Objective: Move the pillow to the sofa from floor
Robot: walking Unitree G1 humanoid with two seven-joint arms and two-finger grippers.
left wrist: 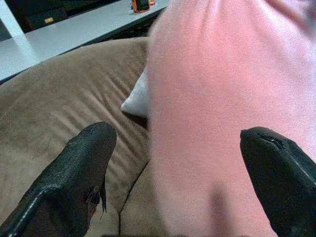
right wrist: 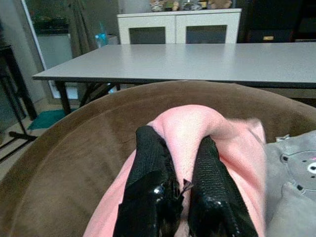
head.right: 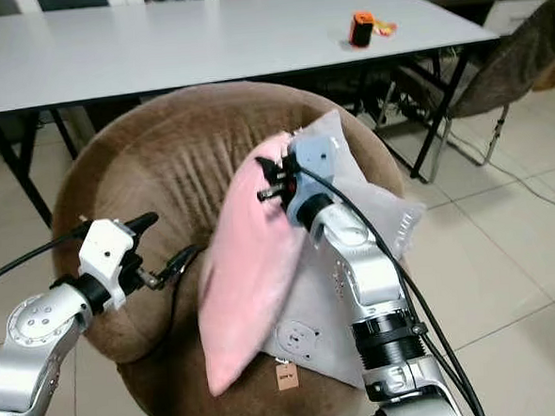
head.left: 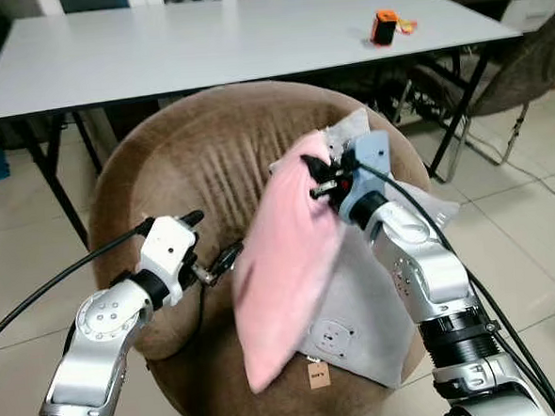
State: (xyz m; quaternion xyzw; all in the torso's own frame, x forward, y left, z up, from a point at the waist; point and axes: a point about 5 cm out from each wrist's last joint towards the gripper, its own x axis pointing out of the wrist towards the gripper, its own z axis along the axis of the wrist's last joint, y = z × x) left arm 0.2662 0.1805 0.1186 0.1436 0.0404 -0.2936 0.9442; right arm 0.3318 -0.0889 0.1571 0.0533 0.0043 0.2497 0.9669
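Note:
A pink pillow point(head.left: 286, 273) hangs by its upper corner over the round brown sofa point(head.left: 189, 152). My right gripper point(head.left: 318, 174) is shut on that corner, and in the right wrist view both fingers point(right wrist: 212, 182) pinch the pink fabric. My left gripper point(head.left: 213, 240) stands open at the pillow's left edge, just above the seat. In the left wrist view its fingers point(left wrist: 79, 173) are spread wide, with the pink pillow point(left wrist: 217, 113) close in front of them.
A grey pillow point(head.left: 364, 311) with a tag lies on the sofa under the pink one. Behind the sofa stands a long white table point(head.left: 201, 43) with an orange and black object point(head.left: 384, 27) on it. A chair point(head.left: 524, 70) is at the right. Tiled floor surrounds the sofa.

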